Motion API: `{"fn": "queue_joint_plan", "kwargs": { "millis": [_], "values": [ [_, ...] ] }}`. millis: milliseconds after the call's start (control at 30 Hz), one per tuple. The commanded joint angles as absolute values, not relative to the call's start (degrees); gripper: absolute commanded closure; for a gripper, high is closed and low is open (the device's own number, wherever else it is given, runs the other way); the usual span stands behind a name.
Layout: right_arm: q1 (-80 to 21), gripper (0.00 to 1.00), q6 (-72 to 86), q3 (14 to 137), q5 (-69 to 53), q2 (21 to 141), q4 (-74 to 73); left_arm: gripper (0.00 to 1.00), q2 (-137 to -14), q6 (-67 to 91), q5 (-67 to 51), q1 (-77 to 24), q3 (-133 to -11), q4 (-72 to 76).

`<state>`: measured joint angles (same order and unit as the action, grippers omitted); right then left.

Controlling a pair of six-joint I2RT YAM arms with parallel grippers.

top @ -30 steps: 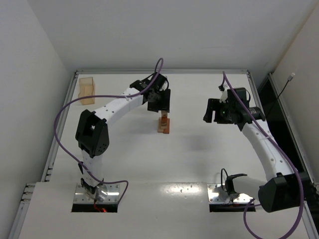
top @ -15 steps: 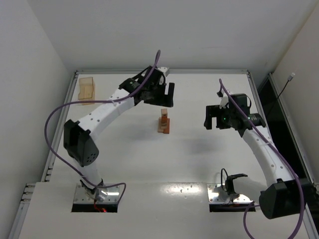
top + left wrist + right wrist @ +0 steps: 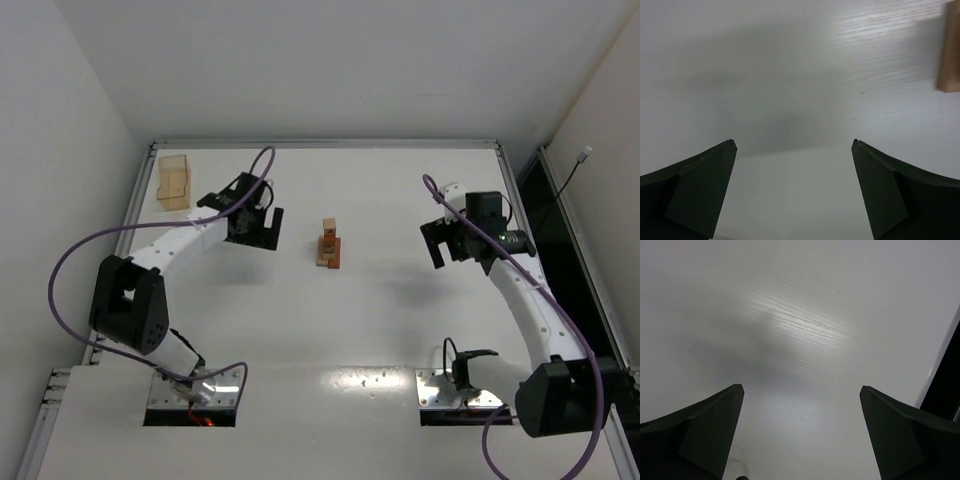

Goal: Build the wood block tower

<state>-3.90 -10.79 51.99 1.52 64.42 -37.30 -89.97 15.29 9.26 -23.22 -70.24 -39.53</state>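
Note:
The wood block tower (image 3: 329, 244) stands in the middle of the white table, light tan and reddish-brown blocks stacked with a small tan block on top. No gripper touches it. My left gripper (image 3: 262, 230) hangs to its left, a short way off, open. In the left wrist view the left gripper (image 3: 793, 145) has bare table between its dark fingers, and a light tan block edge (image 3: 949, 55) shows at the right border. My right gripper (image 3: 440, 243) is further off on the tower's right, open. The right wrist view shows the right gripper (image 3: 801, 387) over bare table.
A translucent tan plastic box (image 3: 174, 181) stands at the back left corner of the table. The table's raised rim (image 3: 330, 145) runs along the back. A dark gap beyond the table's right edge (image 3: 945, 385) appears in the right wrist view.
My left arm has drawn away from above the tower, leftward and toward the near side, its jaws opening wider. The right gripper has also opened wider and shifted slightly right. The tower stands alone.

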Motion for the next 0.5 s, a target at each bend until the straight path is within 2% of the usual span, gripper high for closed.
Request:
{"fn": "queue_joint_plan", "kwargs": {
  "millis": [0, 233, 467],
  "values": [
    [-2.29, 0.0, -12.31, 48.88, 1.41, 62.93, -33.15, 0.0, -80.61, 13.62, 11.08, -18.92, -65.77, -33.93],
    [-0.26, 0.0, -11.16, 47.2, -0.69, 62.93, -31.55, 0.0, -74.88, 13.1, 8.17, -13.9, -58.02, -31.29],
    [0.79, 0.0, -9.58, 48.43, -4.13, 63.46, -33.31, 0.0, -73.83, 13.1, 5.45, -10.37, -57.3, -30.76]
  ]
}}
